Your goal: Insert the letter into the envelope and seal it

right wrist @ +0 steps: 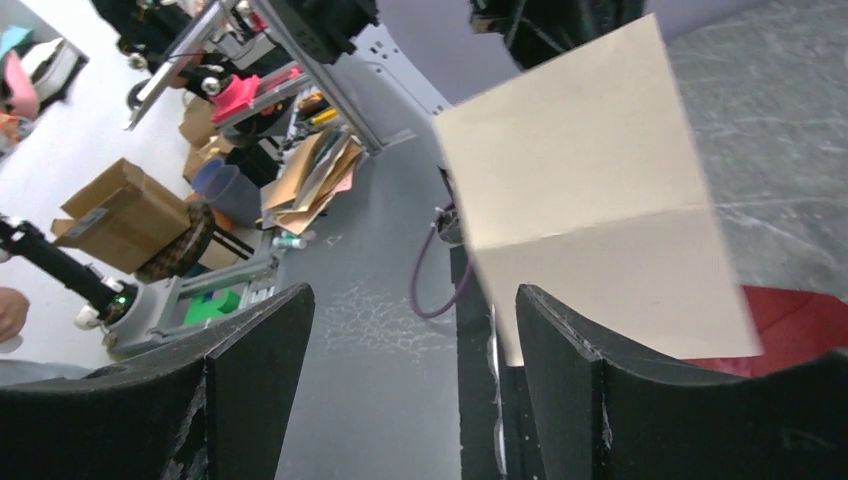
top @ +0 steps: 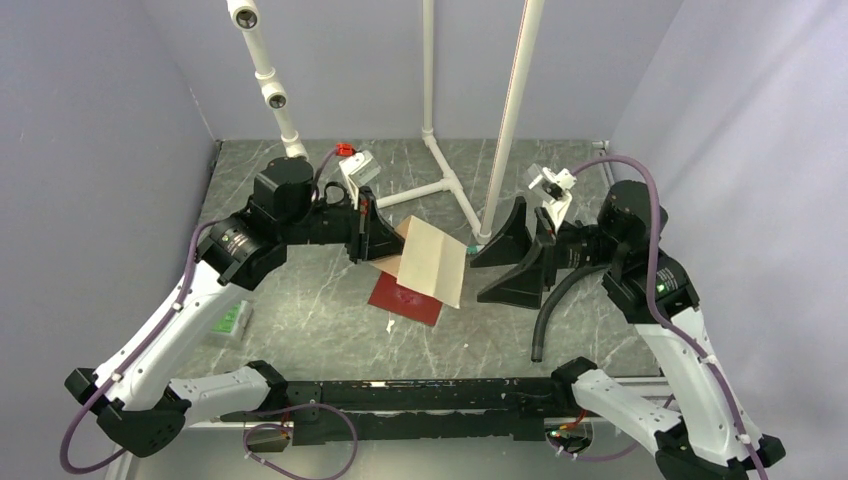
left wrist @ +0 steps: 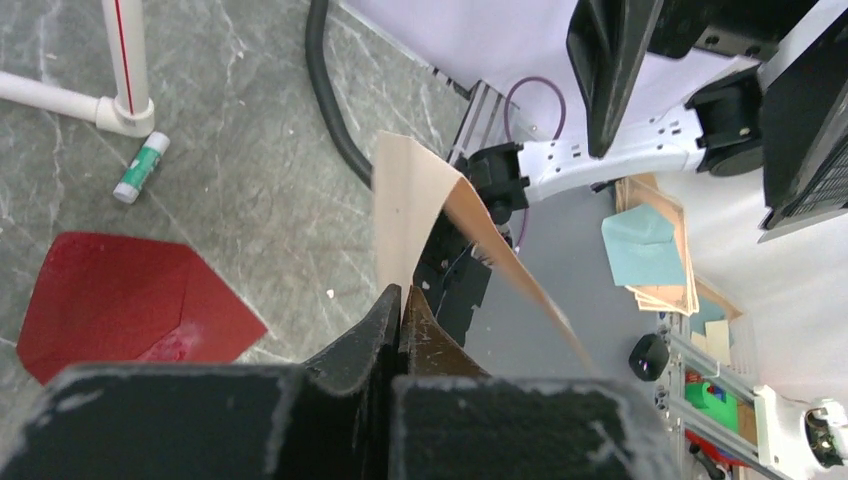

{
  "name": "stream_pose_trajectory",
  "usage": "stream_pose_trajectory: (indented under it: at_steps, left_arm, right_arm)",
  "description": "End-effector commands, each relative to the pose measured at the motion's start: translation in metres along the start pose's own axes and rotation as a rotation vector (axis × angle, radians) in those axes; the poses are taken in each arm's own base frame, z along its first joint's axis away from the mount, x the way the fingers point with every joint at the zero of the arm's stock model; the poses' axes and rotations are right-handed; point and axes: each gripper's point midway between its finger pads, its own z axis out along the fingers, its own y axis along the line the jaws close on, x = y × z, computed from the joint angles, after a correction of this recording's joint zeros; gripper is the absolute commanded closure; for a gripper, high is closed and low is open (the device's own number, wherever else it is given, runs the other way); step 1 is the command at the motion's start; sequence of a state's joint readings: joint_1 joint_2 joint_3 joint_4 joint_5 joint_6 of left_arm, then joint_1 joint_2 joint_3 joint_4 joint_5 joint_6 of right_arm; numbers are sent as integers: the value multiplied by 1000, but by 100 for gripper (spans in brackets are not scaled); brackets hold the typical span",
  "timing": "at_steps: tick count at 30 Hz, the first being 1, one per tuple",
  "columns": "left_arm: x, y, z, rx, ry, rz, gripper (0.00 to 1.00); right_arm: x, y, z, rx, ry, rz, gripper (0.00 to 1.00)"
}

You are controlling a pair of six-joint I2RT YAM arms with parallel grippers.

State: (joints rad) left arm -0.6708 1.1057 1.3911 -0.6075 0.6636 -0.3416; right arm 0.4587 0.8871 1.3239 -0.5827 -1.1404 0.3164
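Here we are over the grey marbled bench (top: 300,300), and both arms are bent in toward the middle. The left arm climbs from its base at the near left, elbow pushed out to the side, forearm swung inward and wrist rolled so the left gripper (top: 392,243) points right. Its fingers (left wrist: 385,320) are pressed together on one end of the letter (top: 432,262), and from the left wrist camera we see the pale peach sheet rising out of the pinch and curling over. That sheet is up off the bench and tilted, with a fold crease running across it.

Opposite, the right arm mirrors the pose: elbow far out to the right, forearm aimed left. The right gripper (top: 476,280) has its fingers (right wrist: 260,360) spread wide apart, with nothing between them. They sit just beside the letter's free edge, and from its own wrist camera we look straight at the sheet across that gap.

Below the letter lies the envelope (top: 405,298), dark red and flat on the bench, its pointed flap open; the hanging sheet covers part of it from above.

Around them we spot a glue stick (left wrist: 140,167) lying near the foot of the white pipe frame (top: 440,185), a green-and-white card packet (top: 230,322) by the left arm, and a black hose (top: 550,300) trailing beside the right.
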Motion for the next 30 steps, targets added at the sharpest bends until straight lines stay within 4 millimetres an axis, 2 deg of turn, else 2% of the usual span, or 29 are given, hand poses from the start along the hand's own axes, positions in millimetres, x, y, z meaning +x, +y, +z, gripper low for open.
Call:
stream_pose_trajectory:
  at_steps: [1, 3, 6, 8, 12, 16, 21, 23, 30]
  left_arm:
    - [-21, -11, 1, 48, -75, 27, 98]
    - [-19, -16, 0, 79, -61, 33, 98]
    - [-13, -28, -3, 142, -31, 41, 98]
    - [-10, -40, -7, 212, -9, 46, 98]
    - [-5, -64, -16, 346, 17, 66, 98]
    - [1, -80, -27, 432, 23, 106, 97]
    - [-2, -83, -34, 407, 1, 130, 98]
    - [-5, -85, -34, 419, -13, 137, 98]
    - [-9, -88, -34, 436, -21, 137, 98]
  right_arm:
    - [-21, 26, -2, -103, -89, -87, 24]
    - [-31, 16, -1, -24, -132, -83, 26]
    - [-45, -11, -3, 138, -184, -76, 27]
    - [-42, -25, -1, 176, -175, -84, 20]
    - [-17, -40, 7, 128, -88, -104, 8]
    - [-6, -30, 11, 20, -38, -159, 8]
    - [-5, -7, 11, -90, -17, -169, 24]
    - [-3, -2, 10, -106, -7, -178, 25]
    - [-5, -1, 14, -134, 9, -176, 28]
